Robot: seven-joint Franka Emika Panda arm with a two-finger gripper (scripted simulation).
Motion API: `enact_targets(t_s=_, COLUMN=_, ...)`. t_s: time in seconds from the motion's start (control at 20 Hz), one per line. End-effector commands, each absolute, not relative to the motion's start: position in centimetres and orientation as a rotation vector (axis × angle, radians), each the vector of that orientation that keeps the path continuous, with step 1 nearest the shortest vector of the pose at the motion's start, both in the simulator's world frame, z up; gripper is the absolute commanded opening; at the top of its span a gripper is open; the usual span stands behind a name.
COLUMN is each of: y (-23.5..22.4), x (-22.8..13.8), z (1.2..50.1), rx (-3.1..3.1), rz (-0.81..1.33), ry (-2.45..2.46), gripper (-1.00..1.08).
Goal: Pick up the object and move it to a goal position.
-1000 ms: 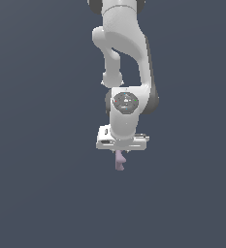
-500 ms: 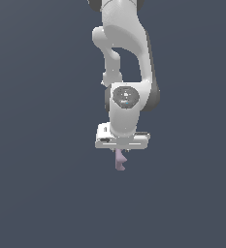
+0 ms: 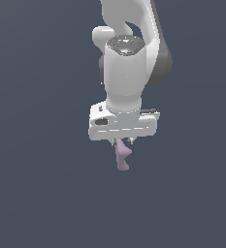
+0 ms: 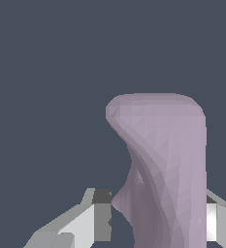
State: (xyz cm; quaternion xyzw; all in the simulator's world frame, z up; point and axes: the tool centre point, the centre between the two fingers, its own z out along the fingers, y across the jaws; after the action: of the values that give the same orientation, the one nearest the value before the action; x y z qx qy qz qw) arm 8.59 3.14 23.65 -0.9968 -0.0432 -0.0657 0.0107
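White claw [image 3: 120, 141] of the robot arm [image 3: 129, 63] points straight down and pinches the pale mauve object [image 3: 121, 156] between its two fingers, which are mostly tucked under the wide white hand body in the exterior view. That object is a small, curved, elongated piece, narrower than the hand; it hangs directly below the claw, upper end held between the fingers and lower end free, with a wavy notch on the side toward the exterior view's right. All around the claw lies plain dark blue-grey background; no other item is near it, and no surface is visible under the object. From the wrist view, the same object [image 4: 168, 169] fills much of the picture, extending away from the camera to a broad rounded far end, with a concave, wavy edge along one side. Here the grey-and-white fingers [image 4: 101, 215] show on either side, each pressed against the piece, a contact the exterior view hides.
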Motion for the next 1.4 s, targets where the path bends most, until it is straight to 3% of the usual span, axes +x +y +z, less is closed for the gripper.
enact_targets(t_s=0.0, y=3.1, x=9.4, z=27.9, rx=-3.097, rz=-0.267, ry=-0.187, gripper=-1.00)
enact_targets(t_s=0.4, y=2.8, x=10.9, z=41.5, rx=-3.037, rz=-0.455, ry=-0.350, gripper=-1.00)
enact_targets(t_s=0.65, y=2.7, x=11.1, z=47.5, rx=-3.003, rz=-0.535, ry=-0.419, gripper=-1.00)
enact_targets(t_s=1.0, y=2.5, x=11.2, z=51.9, rx=-2.976, rz=-0.592, ry=-0.467, gripper=-1.00)
enact_targets(t_s=1.35, y=2.5, x=11.2, z=53.1, rx=-2.968, rz=-0.607, ry=-0.479, gripper=-1.00)
